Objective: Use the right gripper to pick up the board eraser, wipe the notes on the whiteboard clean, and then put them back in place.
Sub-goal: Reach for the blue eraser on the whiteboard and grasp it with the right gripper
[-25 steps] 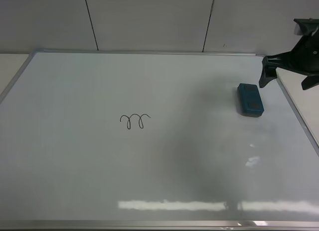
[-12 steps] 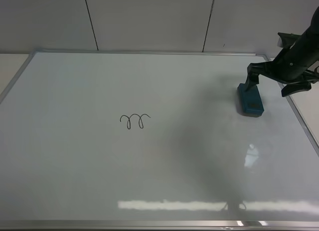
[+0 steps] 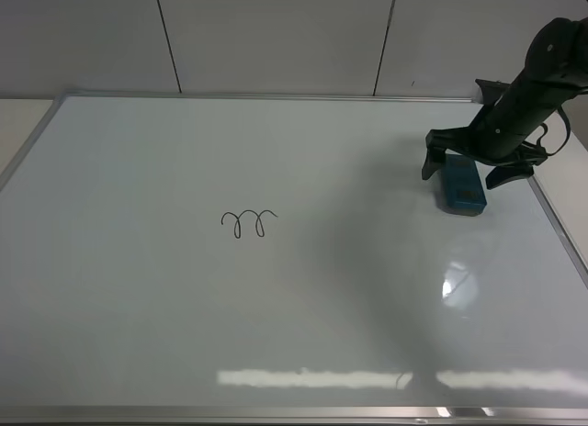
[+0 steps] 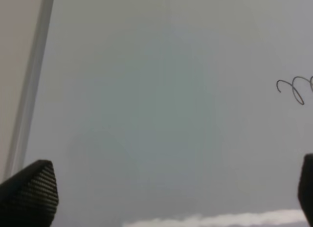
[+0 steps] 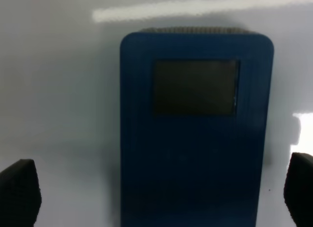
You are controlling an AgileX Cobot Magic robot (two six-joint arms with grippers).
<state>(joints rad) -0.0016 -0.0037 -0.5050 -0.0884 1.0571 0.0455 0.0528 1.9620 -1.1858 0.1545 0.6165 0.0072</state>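
I've got black two-finger R gripper (image 3: 464, 174) spread wide, empty, astride teal rectangular board eraser (image 3: 462, 195), near glossy white whiteboard's (image 3: 303, 297) R silver frame (image 3: 552, 215), much bare board leftward.

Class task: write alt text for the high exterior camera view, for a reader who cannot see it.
The robot's right hand, open, hangs over a teal board eraser lying near the right edge of a large whiteboard, one finger on either side of it. A small black looped scribble, the notes, sits left of the board's centre.
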